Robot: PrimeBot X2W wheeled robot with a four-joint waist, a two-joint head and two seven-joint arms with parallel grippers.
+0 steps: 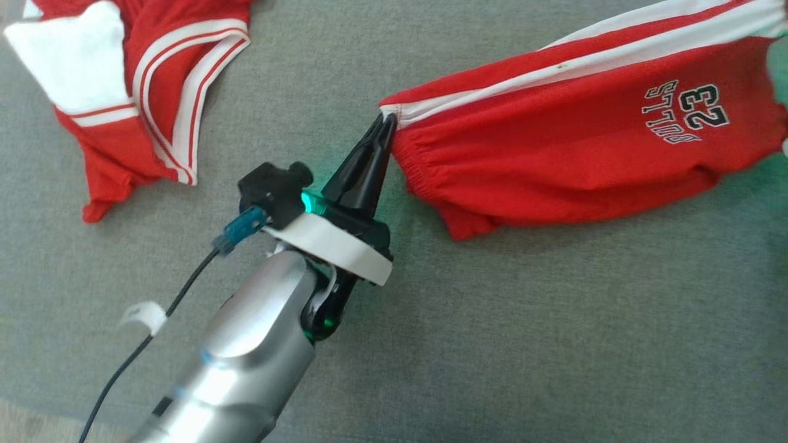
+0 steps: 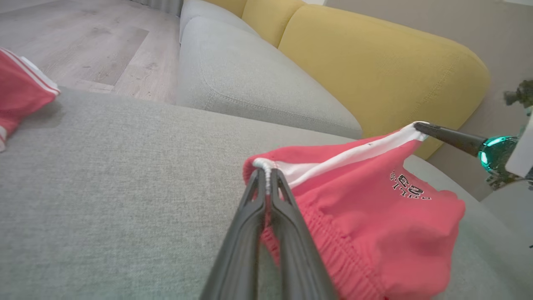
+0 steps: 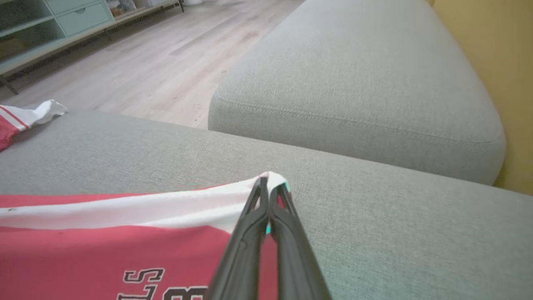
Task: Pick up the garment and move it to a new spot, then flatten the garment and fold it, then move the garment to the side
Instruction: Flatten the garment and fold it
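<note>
The left end effector (image 1: 386, 123) is closed tight on the elastic waistband corner of the red Bulls 23 shorts (image 1: 554, 141). The shorts are stretched sideways above the grey sofa cushion (image 1: 492, 338), with their lower edge sagging. The right end effector (image 3: 268, 183) pinches the white-striped far corner. A red-and-white jersey (image 1: 154, 92) lies crumpled well apart to the left. Beyond are the yellow backrest (image 2: 374, 62) and the wooden floor (image 3: 166, 62).

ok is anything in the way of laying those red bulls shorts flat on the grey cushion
Nothing visible does. The grey fabric cushion under the red white-striped shorts is bare; the other red-and-white garment lies apart, far to the left.
</note>
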